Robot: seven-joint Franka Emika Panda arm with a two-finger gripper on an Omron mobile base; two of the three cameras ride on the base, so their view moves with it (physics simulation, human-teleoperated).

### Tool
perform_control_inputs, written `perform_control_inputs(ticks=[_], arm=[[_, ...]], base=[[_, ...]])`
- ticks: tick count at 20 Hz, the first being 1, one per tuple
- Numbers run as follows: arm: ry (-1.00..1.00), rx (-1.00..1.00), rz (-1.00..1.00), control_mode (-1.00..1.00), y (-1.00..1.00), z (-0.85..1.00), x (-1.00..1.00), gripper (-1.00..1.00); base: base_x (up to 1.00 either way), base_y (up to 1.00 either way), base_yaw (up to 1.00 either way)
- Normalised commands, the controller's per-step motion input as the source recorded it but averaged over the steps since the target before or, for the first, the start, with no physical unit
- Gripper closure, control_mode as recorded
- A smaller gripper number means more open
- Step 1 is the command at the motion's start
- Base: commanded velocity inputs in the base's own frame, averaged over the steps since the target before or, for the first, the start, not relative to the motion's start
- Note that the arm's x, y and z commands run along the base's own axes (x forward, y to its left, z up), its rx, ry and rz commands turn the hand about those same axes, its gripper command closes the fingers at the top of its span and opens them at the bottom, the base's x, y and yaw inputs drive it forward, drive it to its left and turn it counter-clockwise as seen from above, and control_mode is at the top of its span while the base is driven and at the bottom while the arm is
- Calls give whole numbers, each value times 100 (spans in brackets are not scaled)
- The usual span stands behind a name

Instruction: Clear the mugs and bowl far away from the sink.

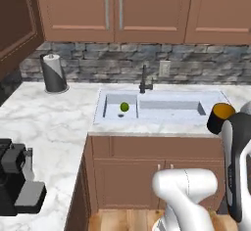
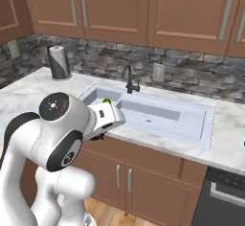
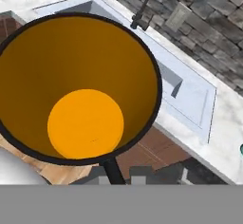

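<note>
The pincer [image 3: 113,173] is holding the black mug [image 3: 78,88] clamped by its handle, right in front of it, above the floor before the sink [image 3: 185,92]. The thin grip could be slipping if the arm swings fast, dropping the mug beside the surface [image 1: 49,122].

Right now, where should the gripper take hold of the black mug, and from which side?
The black mug is held tilted with its mouth open to the hand camera, so the thin rim is the best place: come from above, one finger inside and one outside the wall. The gripper seems already shut on the handle.
</note>
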Motion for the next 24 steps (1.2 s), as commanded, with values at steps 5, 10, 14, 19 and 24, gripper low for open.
perform_control_inputs(ticks=[5, 10, 14, 19, 24], arm=[[0, 0, 0, 100, 0, 0, 0, 100], [0, 0, 0, 100, 0, 0, 0, 100], [0, 0, 0, 100, 0, 0, 0, 100], [0, 0, 0, 100, 0, 0, 0, 100], [0, 0, 0, 100, 0, 0, 0, 100]], base=[[-3, 0, 100], [-9, 0, 99], [-19, 0, 97], [-25, 0, 95], [-65, 68, 63]])
